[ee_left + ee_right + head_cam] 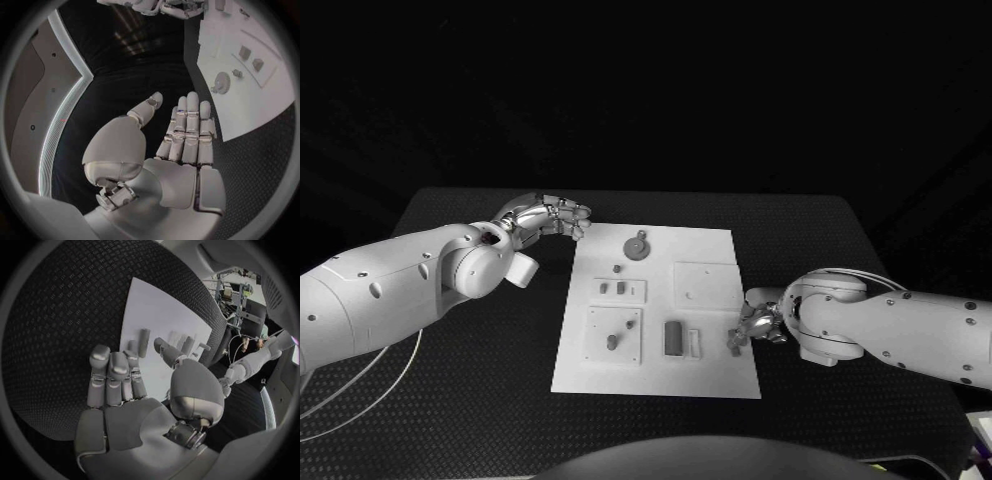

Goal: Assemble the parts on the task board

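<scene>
The task board [704, 300] lay mid-bench; the left hand [548, 217] hovered empty, fingers apart, off its far-left corner; the right hand [759, 325], likewise empty, sat at its right edge beside a small part [736, 342].

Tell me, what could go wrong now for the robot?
The right hand hovers by the task board edge, close to a small grey part. Its fingers might knock that part away or nudge the board. The left hand is open beside the board's far corner and could bump it too.
</scene>
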You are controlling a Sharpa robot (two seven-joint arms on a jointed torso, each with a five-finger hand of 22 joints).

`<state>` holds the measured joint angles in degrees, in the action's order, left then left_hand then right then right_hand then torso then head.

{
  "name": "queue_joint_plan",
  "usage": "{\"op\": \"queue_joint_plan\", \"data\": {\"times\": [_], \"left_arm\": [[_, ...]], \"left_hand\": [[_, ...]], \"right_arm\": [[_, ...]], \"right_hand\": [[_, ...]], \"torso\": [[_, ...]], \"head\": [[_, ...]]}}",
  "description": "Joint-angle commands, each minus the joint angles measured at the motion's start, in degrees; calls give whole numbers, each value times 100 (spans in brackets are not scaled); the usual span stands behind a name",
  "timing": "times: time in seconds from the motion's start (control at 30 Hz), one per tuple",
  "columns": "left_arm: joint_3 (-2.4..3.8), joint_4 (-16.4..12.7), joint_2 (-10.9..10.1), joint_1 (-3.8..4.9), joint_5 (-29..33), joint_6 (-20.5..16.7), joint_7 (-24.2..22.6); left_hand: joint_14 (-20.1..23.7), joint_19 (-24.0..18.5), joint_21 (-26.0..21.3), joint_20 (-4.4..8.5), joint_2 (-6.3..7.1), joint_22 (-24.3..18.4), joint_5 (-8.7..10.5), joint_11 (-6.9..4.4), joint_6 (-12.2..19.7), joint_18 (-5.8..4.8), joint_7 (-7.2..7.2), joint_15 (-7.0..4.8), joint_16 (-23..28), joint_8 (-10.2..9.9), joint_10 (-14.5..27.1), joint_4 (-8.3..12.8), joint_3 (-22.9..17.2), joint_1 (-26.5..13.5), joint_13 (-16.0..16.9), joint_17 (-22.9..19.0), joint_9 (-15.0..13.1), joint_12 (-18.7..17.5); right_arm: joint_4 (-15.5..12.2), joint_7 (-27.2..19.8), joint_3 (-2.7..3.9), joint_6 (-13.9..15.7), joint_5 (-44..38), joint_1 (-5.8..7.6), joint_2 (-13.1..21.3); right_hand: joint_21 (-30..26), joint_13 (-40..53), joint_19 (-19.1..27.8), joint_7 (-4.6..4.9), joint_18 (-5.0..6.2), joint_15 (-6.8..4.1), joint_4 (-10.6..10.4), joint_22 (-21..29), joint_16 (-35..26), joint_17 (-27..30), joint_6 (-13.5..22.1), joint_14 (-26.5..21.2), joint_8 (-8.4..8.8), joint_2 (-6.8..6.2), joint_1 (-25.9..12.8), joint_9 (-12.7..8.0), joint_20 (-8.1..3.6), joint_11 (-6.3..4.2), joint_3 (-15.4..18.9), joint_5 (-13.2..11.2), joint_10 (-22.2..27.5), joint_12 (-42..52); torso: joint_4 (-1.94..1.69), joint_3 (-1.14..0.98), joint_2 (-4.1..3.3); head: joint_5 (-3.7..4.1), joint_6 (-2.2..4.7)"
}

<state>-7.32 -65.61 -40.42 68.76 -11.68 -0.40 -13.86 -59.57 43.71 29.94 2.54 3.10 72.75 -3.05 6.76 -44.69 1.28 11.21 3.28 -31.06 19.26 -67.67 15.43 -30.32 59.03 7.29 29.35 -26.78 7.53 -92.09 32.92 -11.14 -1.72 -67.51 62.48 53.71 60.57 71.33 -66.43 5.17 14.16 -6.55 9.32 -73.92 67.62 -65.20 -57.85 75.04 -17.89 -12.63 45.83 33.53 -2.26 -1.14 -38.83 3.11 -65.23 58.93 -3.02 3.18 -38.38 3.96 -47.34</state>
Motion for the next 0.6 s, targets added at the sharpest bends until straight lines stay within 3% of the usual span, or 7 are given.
{"op": "queue_joint_plan", "data": {"times": [0.03,0.37,0.6], "left_arm": [[4,-17,9,4,25,91,-43],[4,-15,1,4,25,93,-39],[4,-16,-5,4,25,86,-35]], "left_hand": [[-51,32,-19,-17,2,7,2,15,37,69,-9,5,26,31,0,-25,-24,-50,-3,9,6,-20],[-52,32,-20,-18,-1,10,2,16,37,68,-8,5,30,32,0,-28,-24,-55,-3,14,6,-20],[-53,32,-22,-18,-3,12,1,15,38,68,-8,5,33,33,0,-29,-25,-57,-3,19,7,-20]], "right_arm": [[30,73,-14,-73,-306,-64,-53],[173,72,-13,-8,-586,-212,-237],[190,68,-14,-153,-652,-245,-273]], "right_hand": [[35,-3,-27,14,84,-28,-45,6,-20,-8,-37,24,25,36,-35,-20,9,15,-10,-32,-43,23],[39,-1,-22,6,84,-37,-18,7,-24,-11,-52,24,23,165,10,-20,3,7,-87,-32,-51,22],[46,5,-11,7,84,-38,91,4,-26,-16,-48,23,33,157,100,-23,-4,7,-169,-32,-47,20]], "torso": [[4,-1,-1],[-6,-7,-8],[1,2,2]], "head": [[-1,-2],[-1,-17],[16,-33]]}}
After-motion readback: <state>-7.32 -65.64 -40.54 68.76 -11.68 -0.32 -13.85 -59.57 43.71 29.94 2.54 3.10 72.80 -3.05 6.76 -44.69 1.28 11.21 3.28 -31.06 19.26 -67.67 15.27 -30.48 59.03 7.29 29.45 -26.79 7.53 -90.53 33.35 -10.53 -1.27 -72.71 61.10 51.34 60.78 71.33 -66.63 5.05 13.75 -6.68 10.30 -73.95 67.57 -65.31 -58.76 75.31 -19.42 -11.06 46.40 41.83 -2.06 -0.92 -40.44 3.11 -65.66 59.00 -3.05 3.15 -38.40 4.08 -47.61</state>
